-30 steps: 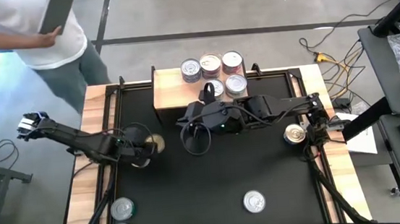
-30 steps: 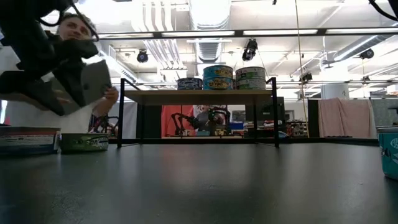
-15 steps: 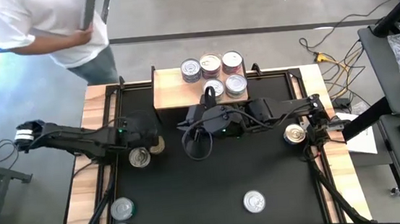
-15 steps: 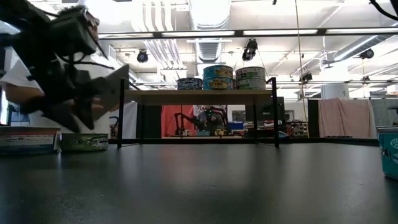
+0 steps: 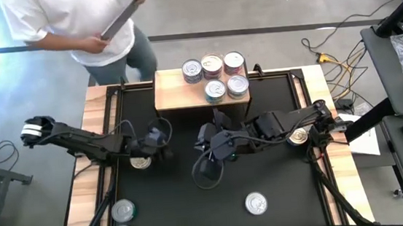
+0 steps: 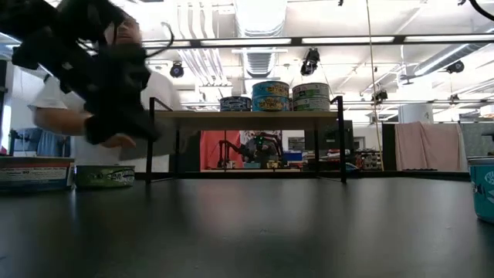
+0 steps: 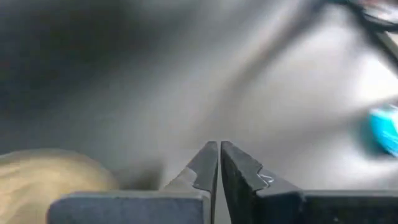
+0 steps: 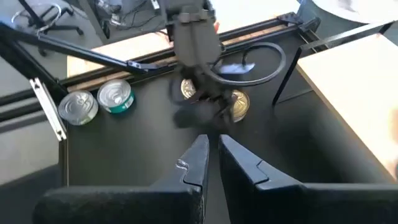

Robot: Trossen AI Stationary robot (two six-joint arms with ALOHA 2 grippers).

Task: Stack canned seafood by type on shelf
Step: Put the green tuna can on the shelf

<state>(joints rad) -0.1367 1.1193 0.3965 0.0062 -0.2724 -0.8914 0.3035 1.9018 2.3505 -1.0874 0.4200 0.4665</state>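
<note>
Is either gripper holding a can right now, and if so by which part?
Nothing is held. The left gripper and right gripper both show shut jaws with no can between them.

Five cans (image 5: 216, 76) sat on the shelf (image 5: 174, 93) at the mat's (image 5: 282, 201) far edge; two cans (image 5: 122, 222) lay at its near-left corner.

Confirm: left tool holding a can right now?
No. In the left wrist view the left tool is shut with its fingers pressed together and nothing between them.
</note>
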